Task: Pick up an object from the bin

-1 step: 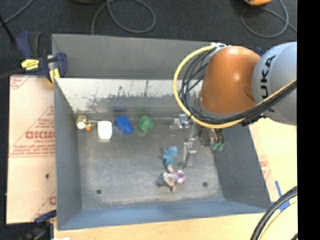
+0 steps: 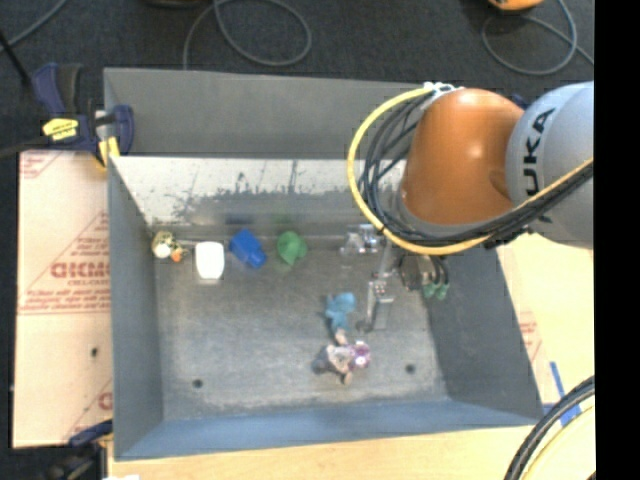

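Tool [image 2: 373,313] is down low in the bin [image 2: 230,343], hanging under the arm's orange cover [image 2: 455,158], a little to the 3 o'clock side of the floor's middle. Released or clenched? Cannot tell from this angle, and nothing shows in its grasp.

Right at its 9 o'clock, just beside it, lies a small light-blue piece [image 2: 342,308]. That's the nearest thing and, by my read, the likely candidate, though the tool sits beside it, not round it. At the tool's 7 o'clock, near the front wall, there's a little pink-and-white piece [image 2: 346,358].

Out at 10 o'clock, well apart, a row lines the foot of the back wall: a green lump [image 2: 290,247], a blue block [image 2: 247,249], a white block [image 2: 209,261] and a small yellowish thing [image 2: 165,247] at the far end. Those lie loose and spaced, so there's room for a clean approach. The two near pieces sit close together, so a grab at one could nudge the other.
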